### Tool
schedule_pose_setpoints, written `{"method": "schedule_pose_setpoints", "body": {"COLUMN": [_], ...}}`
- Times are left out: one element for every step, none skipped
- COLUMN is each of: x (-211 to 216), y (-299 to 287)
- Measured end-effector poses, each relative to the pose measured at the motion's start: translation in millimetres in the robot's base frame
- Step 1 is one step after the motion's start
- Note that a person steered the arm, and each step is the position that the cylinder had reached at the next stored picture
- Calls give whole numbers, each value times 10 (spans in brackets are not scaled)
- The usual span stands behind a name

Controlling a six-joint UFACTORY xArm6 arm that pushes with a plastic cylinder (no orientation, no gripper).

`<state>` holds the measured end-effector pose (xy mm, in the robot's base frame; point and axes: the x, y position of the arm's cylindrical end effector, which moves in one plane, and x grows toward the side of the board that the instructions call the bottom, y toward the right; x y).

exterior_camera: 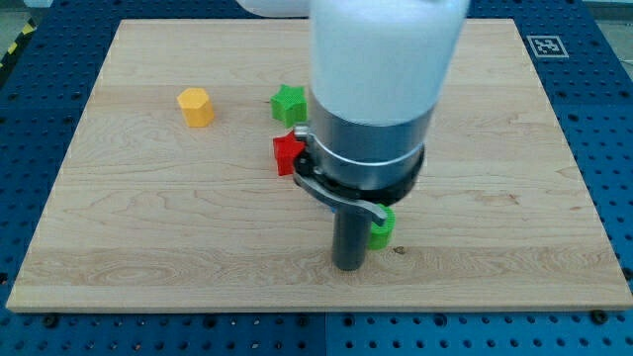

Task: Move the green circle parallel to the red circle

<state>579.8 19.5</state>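
A pale wooden bench (119, 247) lies on a blue perforated surface, seen from above and in front. A small black-and-white marker (545, 45) sits at the board's top right corner in the view.

The arm (381, 89) comes down from the view's top, a wide white cylinder over a dark grey collar, and fills the middle of the scene. From the collar a straight dark rod drops to the board. The tip (347, 267) rests on the wood a little below the centre of the view. The rod is the gripper's fingers, and nothing is gripped.

A green block (382, 229) sits just right of the rod's lower end, touching it or nearly so. The rod and collar hide part of it, so its shape cannot be told for sure.

A red block (287, 154) lies up and to the left of the tip, at the collar's left edge, partly hidden by the arm; its shape is unclear too.

A green star (289, 103) sits just above the red block, close to it.

A yellow block (196, 107), roughly hexagonal, stands well apart towards the view's upper left, level with the green star.
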Motion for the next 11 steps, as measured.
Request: {"method": "schedule_pose_setpoints", "body": {"x": [-90,-91,-91,-91,-92,-93,-116,-278,-270,-272,-278], "y": [-17,17,149,400,495,495,389,357,355,355,355]}}
